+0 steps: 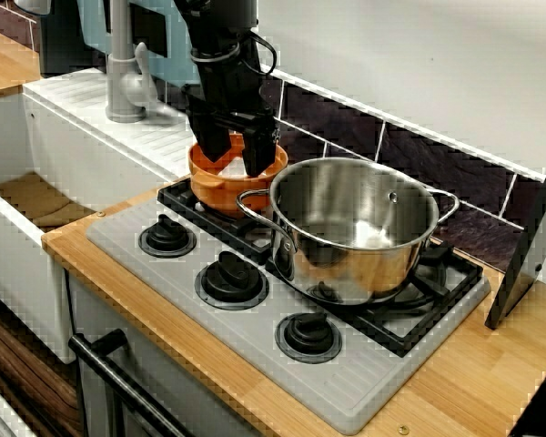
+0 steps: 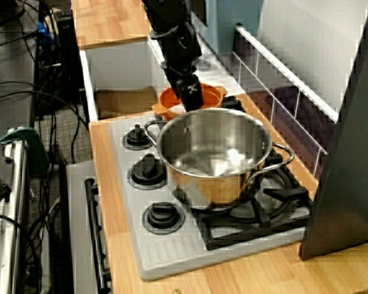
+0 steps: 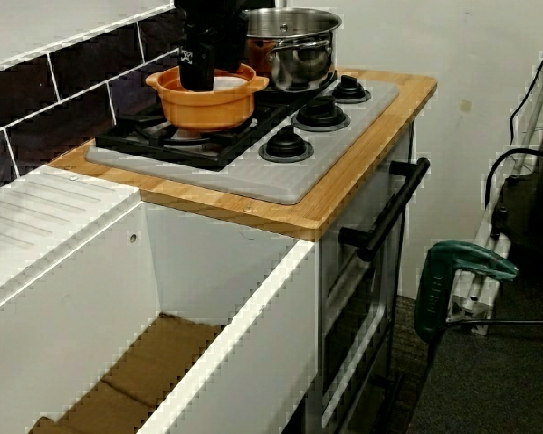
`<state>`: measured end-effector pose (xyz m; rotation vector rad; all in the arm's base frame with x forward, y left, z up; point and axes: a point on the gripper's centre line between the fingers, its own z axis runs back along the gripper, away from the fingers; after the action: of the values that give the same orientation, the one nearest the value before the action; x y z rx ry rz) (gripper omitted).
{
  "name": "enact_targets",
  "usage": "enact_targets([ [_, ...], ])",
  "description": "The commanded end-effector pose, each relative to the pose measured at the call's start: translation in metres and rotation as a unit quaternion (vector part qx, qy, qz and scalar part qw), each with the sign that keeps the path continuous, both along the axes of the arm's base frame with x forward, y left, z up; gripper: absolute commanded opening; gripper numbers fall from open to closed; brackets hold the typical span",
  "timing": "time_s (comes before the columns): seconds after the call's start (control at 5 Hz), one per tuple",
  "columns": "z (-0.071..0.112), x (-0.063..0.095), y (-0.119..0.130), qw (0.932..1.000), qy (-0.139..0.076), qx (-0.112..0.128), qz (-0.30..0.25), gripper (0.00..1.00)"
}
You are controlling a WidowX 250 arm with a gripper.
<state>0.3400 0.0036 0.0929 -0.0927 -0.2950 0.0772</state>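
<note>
An orange pot point(image 1: 217, 193) stands on the back left burner of the toy stove. My gripper point(image 1: 237, 150) hangs straight down into it, fingers apart, with something white point(image 1: 238, 167) lying in the pot between them. In the view from the sink side the gripper point(image 3: 208, 77) hides the pot's point(image 3: 208, 107) far half, and the white thing point(image 3: 233, 83) shows beside the fingers. In the view from the stove's right end the gripper point(image 2: 193, 98) stands just behind a large steel pot point(image 2: 214, 153). This steel pot point(image 1: 355, 228) sits on the right burner, almost touching the orange one.
Three black knobs point(image 1: 231, 278) line the stove's front. A grey faucet point(image 1: 126, 82) and a deep white sink point(image 1: 36, 200) lie left of the stove. A dark panel point(image 1: 532, 246) leans at the right end. The oven handle point(image 3: 389, 212) sticks out below the counter.
</note>
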Motion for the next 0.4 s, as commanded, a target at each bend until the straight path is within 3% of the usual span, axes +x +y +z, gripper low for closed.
enact_targets([
  [0.0, 0.039, -0.008, 0.007, 0.9995, -0.021, -0.014, 0.017, 1.0],
  [0.2, 0.051, -0.016, 0.007, 0.9995, -0.007, -0.019, 0.023, 1.0],
])
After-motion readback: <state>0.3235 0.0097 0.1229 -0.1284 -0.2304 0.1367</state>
